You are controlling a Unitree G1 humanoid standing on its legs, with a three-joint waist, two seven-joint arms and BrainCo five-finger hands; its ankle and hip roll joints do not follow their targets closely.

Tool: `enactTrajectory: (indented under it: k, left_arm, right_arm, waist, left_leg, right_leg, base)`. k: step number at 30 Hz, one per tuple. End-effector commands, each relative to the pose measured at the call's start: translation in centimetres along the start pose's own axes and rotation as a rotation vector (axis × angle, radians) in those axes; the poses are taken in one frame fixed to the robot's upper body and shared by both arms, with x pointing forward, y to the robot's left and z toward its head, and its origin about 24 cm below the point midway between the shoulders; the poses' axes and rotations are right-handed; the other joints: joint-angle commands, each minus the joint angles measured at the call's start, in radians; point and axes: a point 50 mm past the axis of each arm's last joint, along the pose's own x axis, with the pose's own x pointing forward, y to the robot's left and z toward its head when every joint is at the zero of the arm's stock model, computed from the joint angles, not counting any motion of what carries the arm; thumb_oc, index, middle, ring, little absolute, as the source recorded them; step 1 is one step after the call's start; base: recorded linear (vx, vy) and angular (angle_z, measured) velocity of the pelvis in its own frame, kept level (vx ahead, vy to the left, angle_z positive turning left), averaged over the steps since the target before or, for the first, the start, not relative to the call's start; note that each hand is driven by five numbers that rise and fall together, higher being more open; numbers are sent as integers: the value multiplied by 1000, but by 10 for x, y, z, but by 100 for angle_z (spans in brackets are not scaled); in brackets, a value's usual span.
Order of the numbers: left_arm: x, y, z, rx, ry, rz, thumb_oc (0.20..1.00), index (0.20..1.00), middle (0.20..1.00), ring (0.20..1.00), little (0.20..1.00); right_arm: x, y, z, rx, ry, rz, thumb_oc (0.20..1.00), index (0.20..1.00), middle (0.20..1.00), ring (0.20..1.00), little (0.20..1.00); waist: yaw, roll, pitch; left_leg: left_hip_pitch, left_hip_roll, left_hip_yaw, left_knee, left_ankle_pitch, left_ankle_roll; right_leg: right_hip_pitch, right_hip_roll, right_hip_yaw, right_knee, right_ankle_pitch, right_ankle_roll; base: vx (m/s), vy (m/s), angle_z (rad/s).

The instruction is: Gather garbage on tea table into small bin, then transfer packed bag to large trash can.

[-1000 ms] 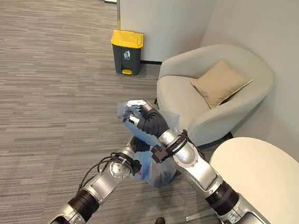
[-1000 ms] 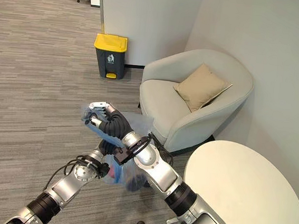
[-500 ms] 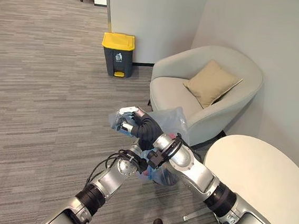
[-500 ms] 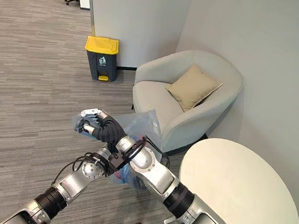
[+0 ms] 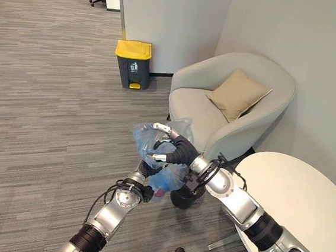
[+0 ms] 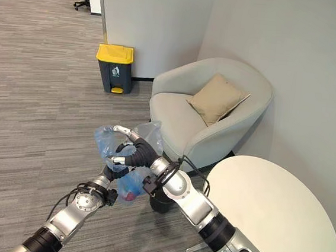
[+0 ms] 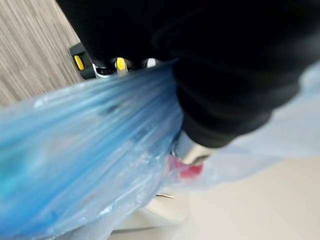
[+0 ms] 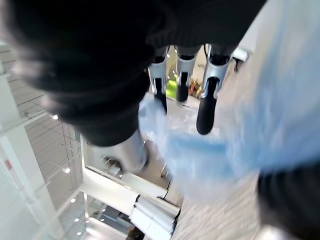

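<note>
A translucent blue garbage bag (image 5: 150, 141) hangs in the air between my hands, with something red (image 5: 160, 192) showing in its lower part. My right hand (image 5: 175, 150) is at the bag's upper part, open, its fingers and thumb spread with the plastic lying across them (image 8: 200, 150). My left hand (image 5: 143, 188) is under and behind the bag, curled into the bunched plastic (image 7: 100, 150). The small black bin (image 5: 183, 198) stands on the floor just below the bag. The large grey trash can (image 5: 132, 63) with a yellow lid stands far off by the wall.
A beige armchair (image 5: 239, 127) with a tan cushion (image 5: 238, 94) sits close on the right of the bag. The round white tea table (image 5: 304, 198) is at the lower right. Open carpet (image 5: 49, 120) stretches from here to the trash can.
My right hand's fingers have opened from their curled hold on the bag's top, and the hand has shifted right and lower. The small black bin now shows beneath the bag.
</note>
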Motion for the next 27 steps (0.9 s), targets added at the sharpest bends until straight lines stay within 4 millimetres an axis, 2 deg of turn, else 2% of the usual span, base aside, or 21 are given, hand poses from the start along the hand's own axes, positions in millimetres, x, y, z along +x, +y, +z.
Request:
enactTrajectory:
  k: [1, 6, 10, 11, 12, 13, 15, 16, 18, 19, 20, 24, 27]
  left_arm:
    - [8, 14, 31, -65, -180, 60, 200, 200, 200, 200, 200]
    - [-7, 32, 11, -80, -105, 137, 200, 200, 200, 200, 200]
    - [-20, 47, -12, -90, -13, 200, 200, 200, 200, 200, 200]
    - [-21, 46, -12, -90, -12, 198, 200, 200, 200, 200, 200]
    - [-30, 55, -26, -85, 45, 227, 200, 200, 200, 200, 200]
    - [-33, 57, -31, -84, 63, 228, 200, 200, 200, 200, 200]
    - [-44, 64, -44, -84, 121, 243, 200, 200, 200, 200, 200]
    - [-55, 71, -58, -88, 180, 255, 200, 200, 200, 200, 200]
    - [-78, 86, -79, -74, 283, 281, 200, 200, 200, 200, 200]
    - [-78, 86, -79, -74, 283, 280, 200, 200, 200, 200, 200]
    - [-93, 92, -94, -77, 357, 300, 200, 200, 200, 200, 200]
    - [-118, 97, -111, -110, 448, 344, 200, 200, 200, 200, 200]
    - [-126, 97, -118, -152, 481, 380, 200, 200, 200, 200, 200]
  right_arm:
    - [3, -20, 37, -161, -199, -114, 1000, 1000, 1000, 1000, 1000]
    - [-20, -39, 32, -297, -163, -201, 1000, 1000, 1000, 1000, 1000]
    - [-47, -52, 14, -328, -45, -275, 1000, 1000, 1000, 1000, 1000]
    - [-47, -52, 13, -327, -43, -275, 1000, 1000, 1000, 1000, 1000]
    - [-68, -56, -7, -294, 75, -310, 1000, 1000, 1000, 1000, 1000]
    - [-76, -57, -13, -283, 118, -319, 1000, 1000, 1000, 1000, 1000]
    - [-103, -52, -44, -174, 284, -354, 1000, 1000, 1000, 1000, 1000]
    - [-133, -47, -70, -81, 442, -402, 1000, 1000, 1000, 1000, 1000]
    - [-176, -36, -102, 56, 647, -485, 1000, 1000, 1000, 1000, 1000]
    - [-176, -36, -102, 57, 647, -485, 1000, 1000, 1000, 1000, 1000]
    - [-198, -29, -113, 104, 746, -516, 1000, 1000, 1000, 1000, 1000]
    - [-229, -17, -126, 167, 881, -554, 1000, 1000, 1000, 1000, 1000]
    - [-234, -18, -131, 169, 906, -558, 1000, 1000, 1000, 1000, 1000]
  waist:
    - [-9, 19, -9]
    - [-13, 25, -12]
    - [-22, 30, -13]
    - [-22, 30, -15]
    - [-28, 32, -15]
    - [-29, 33, -17]
    - [-34, 37, -15]
    - [-40, 41, -10]
    - [-44, 47, -7]
    - [-45, 46, -7]
    - [-46, 52, 0]
    - [-40, 60, 18]
    - [-20, 61, 62]
  left_leg:
    - [-41, -16, -38, -10, -53, -2]
    - [-39, -15, -35, -10, -52, -1]
    - [-39, -16, -34, -10, -50, -2]
    - [-39, -16, -34, -10, -50, -2]
    - [-39, -17, -34, -10, -50, -2]
    - [-39, -17, -34, -10, -50, -2]
    - [-39, -17, -33, -10, -50, -2]
    - [-34, -17, -33, -10, -53, -2]
    - [-39, -17, -35, -10, -47, -3]
    - [-39, -17, -35, -10, -47, -3]
    - [-39, -17, -36, -10, -46, -5]
    - [-37, -18, -46, -5, -45, -6]
    - [-91, -20, -68, 64, -53, -8]
  right_leg:
    - [131, -17, 50, 54, -243, 91]
    - [133, -17, 50, 52, -243, 94]
    - [134, -18, 49, 50, -242, 97]
    - [135, -18, 49, 50, -242, 97]
    - [134, -19, 49, 50, -240, 99]
    - [134, -19, 48, 50, -240, 99]
    - [132, -20, 46, 51, -240, 99]
    - [137, -20, 43, 55, -246, 98]
    - [129, -21, 41, 60, -247, 97]
    - [129, -21, 41, 60, -247, 97]
    - [126, -21, 39, 67, -251, 95]
    - [125, -19, 40, 73, -259, 88]
    - [112, -20, 36, 75, -262, 77]
  base:
    - [0, 0, 0]
    - [0, -1, -1]
    - [0, 0, 0]
    - [0, 0, 0]
    - [0, 0, 0]
    - [0, 0, 0]
    - [0, 0, 0]
    - [-37, -17, -2]
    - [-41, -30, -3]
    - [-31, -32, -1]
    - [0, 0, 0]
    - [-17, -19, 2]
    - [-118, -44, 8]
